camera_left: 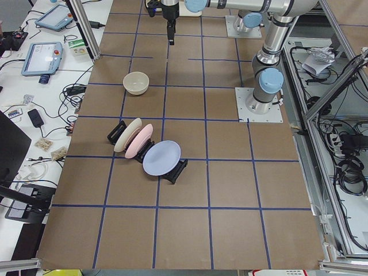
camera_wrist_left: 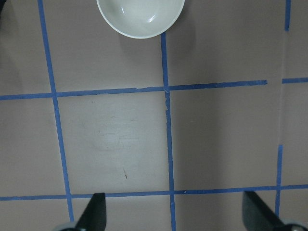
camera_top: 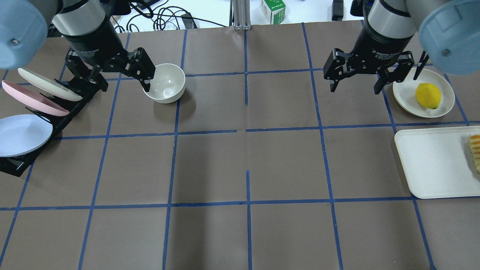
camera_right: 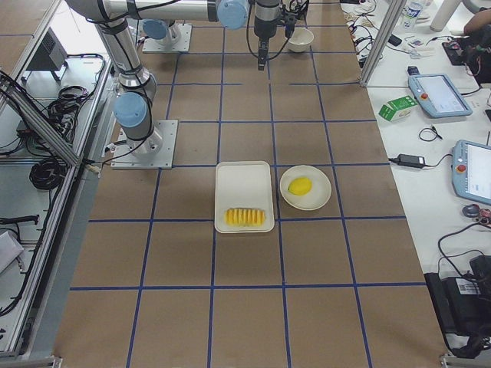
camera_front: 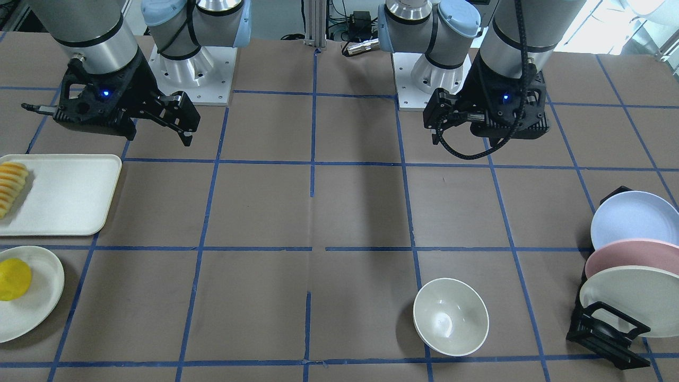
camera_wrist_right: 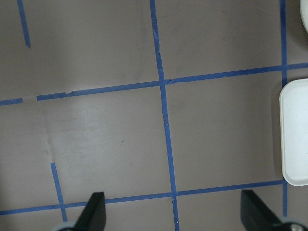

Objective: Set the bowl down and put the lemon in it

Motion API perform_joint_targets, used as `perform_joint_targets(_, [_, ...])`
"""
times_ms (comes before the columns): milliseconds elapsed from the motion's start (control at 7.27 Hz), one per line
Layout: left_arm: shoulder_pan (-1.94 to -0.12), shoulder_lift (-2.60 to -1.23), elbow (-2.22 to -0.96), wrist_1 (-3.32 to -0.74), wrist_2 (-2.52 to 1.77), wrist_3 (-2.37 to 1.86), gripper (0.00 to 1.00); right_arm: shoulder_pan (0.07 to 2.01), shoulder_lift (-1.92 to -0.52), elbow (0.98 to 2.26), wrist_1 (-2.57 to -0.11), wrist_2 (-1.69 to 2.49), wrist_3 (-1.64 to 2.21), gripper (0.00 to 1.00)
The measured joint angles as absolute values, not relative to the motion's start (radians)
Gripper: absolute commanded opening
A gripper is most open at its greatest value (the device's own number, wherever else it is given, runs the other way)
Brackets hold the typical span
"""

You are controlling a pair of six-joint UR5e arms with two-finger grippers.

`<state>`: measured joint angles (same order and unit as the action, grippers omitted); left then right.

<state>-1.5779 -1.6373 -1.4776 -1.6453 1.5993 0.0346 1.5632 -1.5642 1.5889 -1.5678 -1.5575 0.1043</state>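
1. We see the left gripper [camera_wrist_left: 175, 214] held high over the table [camera_top: 285, 168], pointing straight down, its two jaws spread wide with nothing between them.
2. The right gripper [camera_top: 354, 88] hangs in the same downward pose over the table's other half, its jaws likewise parted and holding nothing.
3. In the front-facing view both wrists sit close to the robot's bases, each forearm coming down steeply from above.
4. The bowl [camera_top: 165, 83] stands upright on the table on the robot's left side, on a blue tape line. In the left wrist view it lies at the top edge, well apart from the fingertips.
5. The lemon [camera_top: 428, 95] lies on a flat off-white plate [camera_top: 403, 93] on the robot's right side, well apart from the bowl.
6. Just beside that plate we see a white tray [camera_top: 431, 165] with ridged orange-yellow slices [camera_top: 475, 150] at one end.
7. A black rack [camera_front: 604, 334] near the bowl holds three tilted plates.
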Motion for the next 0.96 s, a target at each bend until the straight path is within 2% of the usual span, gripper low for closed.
perform_joint_targets(550, [-1.503,-1.840,-1.421,-1.468,1.572,0.089,1.00,1.458,-1.546,1.591,-1.568,-1.556,0.071,1.00])
perform_joint_targets(962, [-1.451,-2.031,-1.399,-1.267,1.567,0.165,1.00,1.270,-1.435,1.589,-1.685,-1.565,-0.197,1.00])
